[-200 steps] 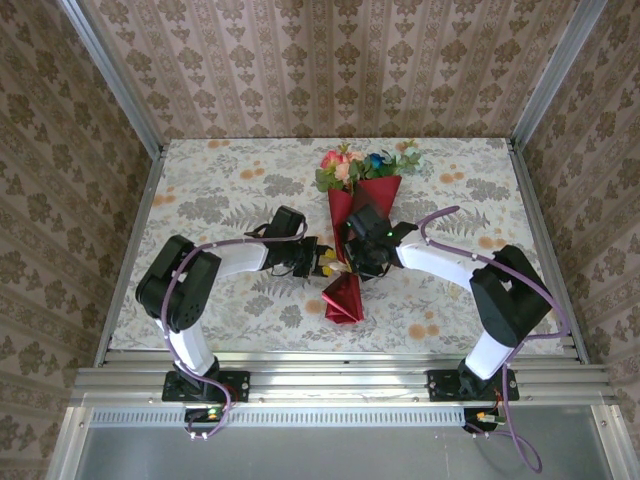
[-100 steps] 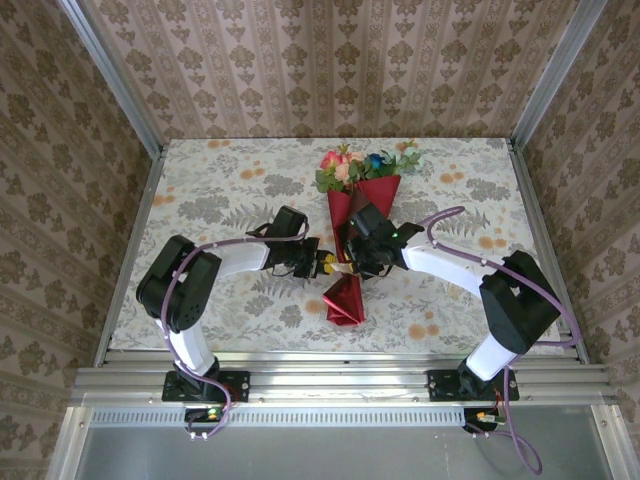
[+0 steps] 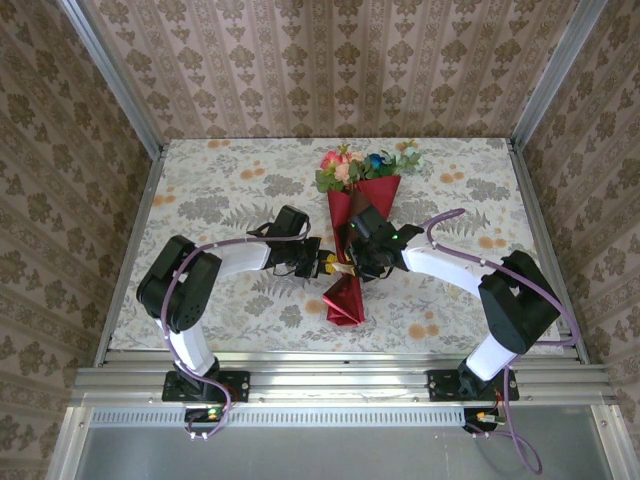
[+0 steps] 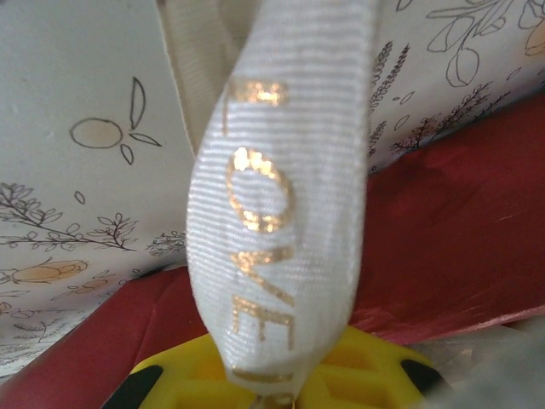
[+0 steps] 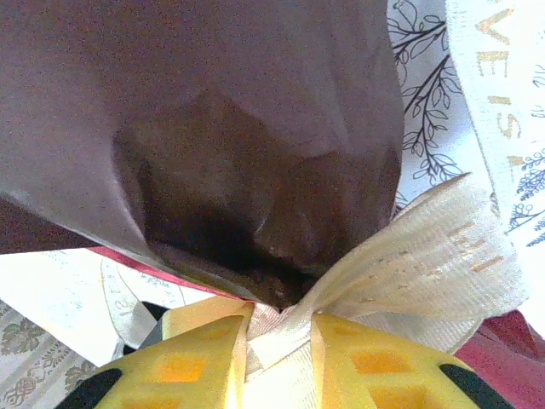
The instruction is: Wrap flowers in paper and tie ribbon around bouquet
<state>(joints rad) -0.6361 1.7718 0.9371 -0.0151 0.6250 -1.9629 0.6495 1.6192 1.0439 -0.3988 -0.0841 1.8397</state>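
The bouquet (image 3: 362, 195) lies mid-table (image 3: 220, 190), flowers (image 3: 355, 165) toward 12 o'clock. At its 9 o'clock sits the left gripper (image 3: 326, 264), at 3 the right gripper (image 3: 352, 260), the ribbon (image 3: 340, 266) between them.

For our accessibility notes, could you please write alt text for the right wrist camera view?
A cream ribbon with gold lettering, bunched like a bow, runs between the right gripper's two yellow fingers. Above it looms creased dark maroon paper, over a tablecloth printed with sprigs.

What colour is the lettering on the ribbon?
Gold, on the cream ribbon; clearest in the left wrist view.
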